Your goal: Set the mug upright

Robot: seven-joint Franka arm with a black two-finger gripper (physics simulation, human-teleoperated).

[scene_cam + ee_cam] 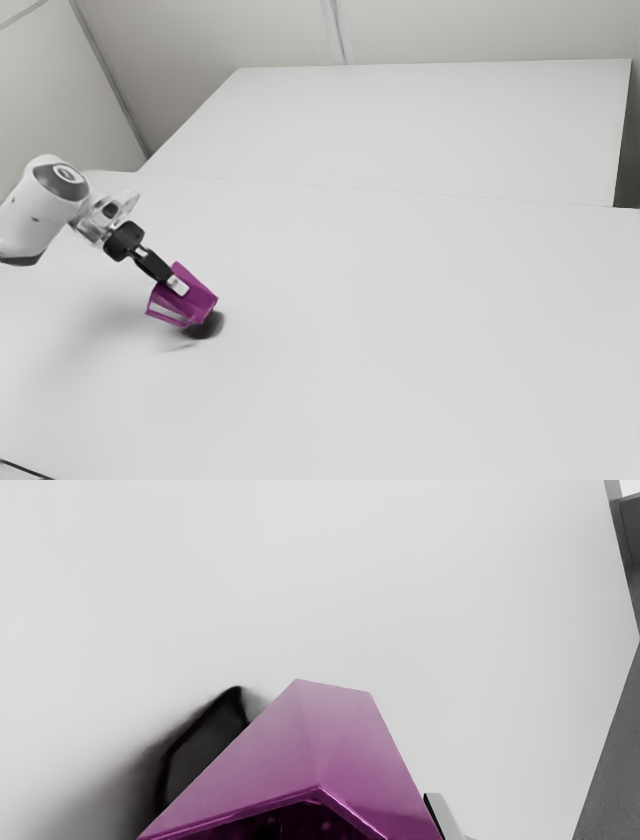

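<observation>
We see the mug (pixel 197 297) at the end of our gripper (pixel 178 286), over the white table (pixel 400 330), toward the exterior view's left. The mug is purple and flat-sided, and it leans well over instead of standing upright. Our arm (pixel 35 212) comes in from the exterior view's left and slopes down to it, with the gripper's end overlapping the mug's side in that view. The gripper is clamped on the mug. In the wrist view the mug lies close before our hand: its walls taper away from us to a narrower far end, and a bent edge nearer to us borders a dark hollow. A dark shadow (pixel 205 325) lies on the table just beside the mug, partly covered by it, and a softer grey shade spreads out from there. We cannot tell whether any part of the mug touches the tabletop. Behind the table stands a pale wall (pixel 450 30), and a thin dark line (pixel 25 469) crosses the exterior view's lower left corner. Past the table's edge, the wrist view shows a grey surface (pixel 610 760).
</observation>
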